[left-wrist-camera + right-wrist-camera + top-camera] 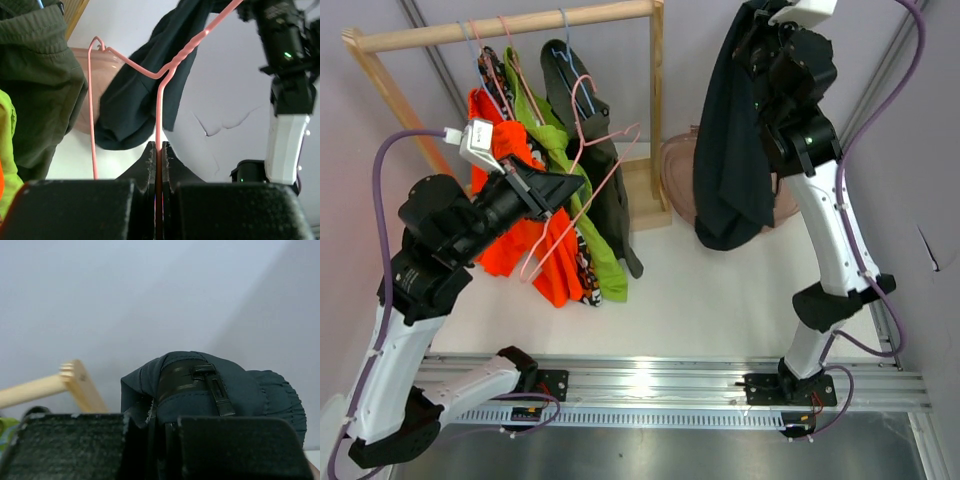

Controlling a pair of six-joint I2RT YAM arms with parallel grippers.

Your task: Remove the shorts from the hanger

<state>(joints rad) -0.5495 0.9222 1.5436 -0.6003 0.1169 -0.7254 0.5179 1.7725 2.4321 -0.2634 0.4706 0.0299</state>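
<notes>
My right gripper (760, 30) is shut on the navy-black shorts (730, 160) and holds them high at the right; they hang free above a pink basin (678, 180). The zipper shows in the right wrist view (212, 382). My left gripper (575, 185) is shut on the wire of an empty pink hanger (585, 190), seen pinched between the jaws in the left wrist view (159, 130). Orange shorts (520, 240), camouflage shorts (584, 262), lime green shorts (560, 160) and dark olive shorts (600, 170) hang from the wooden rack (510, 25).
The rack's right post (657, 100) stands between the hung shorts and the basin. The white table (720, 290) runs to a metal rail (660, 385) at the near edge. Grey walls close in on both sides.
</notes>
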